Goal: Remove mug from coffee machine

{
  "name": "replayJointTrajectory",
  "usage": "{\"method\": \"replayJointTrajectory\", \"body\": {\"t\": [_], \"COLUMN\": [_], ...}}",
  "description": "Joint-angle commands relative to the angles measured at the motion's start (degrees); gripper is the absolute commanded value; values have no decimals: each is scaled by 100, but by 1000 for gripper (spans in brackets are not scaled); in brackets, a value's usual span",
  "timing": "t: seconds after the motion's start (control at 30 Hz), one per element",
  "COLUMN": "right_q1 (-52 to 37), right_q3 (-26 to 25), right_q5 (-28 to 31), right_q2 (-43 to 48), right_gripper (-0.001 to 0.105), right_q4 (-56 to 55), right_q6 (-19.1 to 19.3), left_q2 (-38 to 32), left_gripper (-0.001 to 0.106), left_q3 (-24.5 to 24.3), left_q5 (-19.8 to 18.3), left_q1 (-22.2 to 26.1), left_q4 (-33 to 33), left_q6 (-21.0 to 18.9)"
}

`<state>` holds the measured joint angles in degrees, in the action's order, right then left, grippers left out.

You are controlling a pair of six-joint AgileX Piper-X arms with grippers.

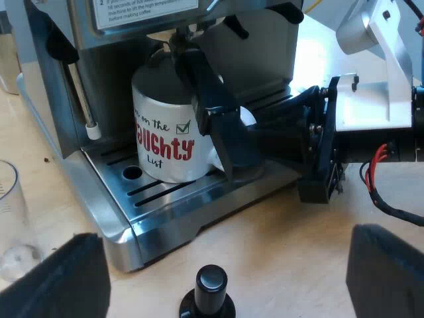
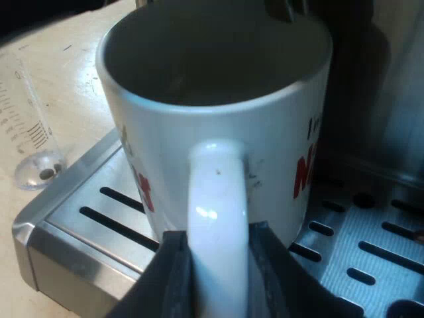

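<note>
The mug (image 1: 165, 142) stands upright on the drip tray (image 1: 175, 199) of the espresso machine (image 1: 99, 79), under its spouts. The right gripper (image 2: 218, 262) reaches in from the side, and its two black fingers (image 2: 173, 278) are closed on the mug's white handle (image 2: 217, 192), one pressing each side. The left gripper (image 1: 228, 268) hangs over the table in front of the machine with its fingers spread wide, holding nothing. A tamper (image 1: 211, 288) with a black knob stands on the table beneath it. A measuring glass (image 1: 13, 218) stands on the table just beside the tray's corner.
</note>
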<state>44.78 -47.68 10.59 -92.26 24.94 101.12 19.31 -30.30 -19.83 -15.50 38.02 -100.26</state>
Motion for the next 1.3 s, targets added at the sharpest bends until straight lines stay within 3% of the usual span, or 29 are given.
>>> {"method": "replayJointTrajectory", "body": {"t": [0.03, 0.5, 1.0, 1.3], "right_q1": [9, 9, 84, 95], "right_q3": [-37, 26, 454, 470], "right_q5": [-15, -15, -11, -11], "right_q2": [175, 605, 1252, 1510], "right_gripper": [0, 0, 0, 0], "right_q4": [-130, -734, -1064, -1081], "right_q6": [111, 109, 109, 109], "left_q2": [-1, -1, -1, -1], "left_gripper": [79, 79, 79, 79], "left_q3": [-20, -20, -20, -20], "left_q5": [-16, -16, -16, -215], "left_q1": [-17, -17, -17, -17], "left_q4": [-113, -113, -113, -113], "left_q6": [-21, -21, -21, -21]}}
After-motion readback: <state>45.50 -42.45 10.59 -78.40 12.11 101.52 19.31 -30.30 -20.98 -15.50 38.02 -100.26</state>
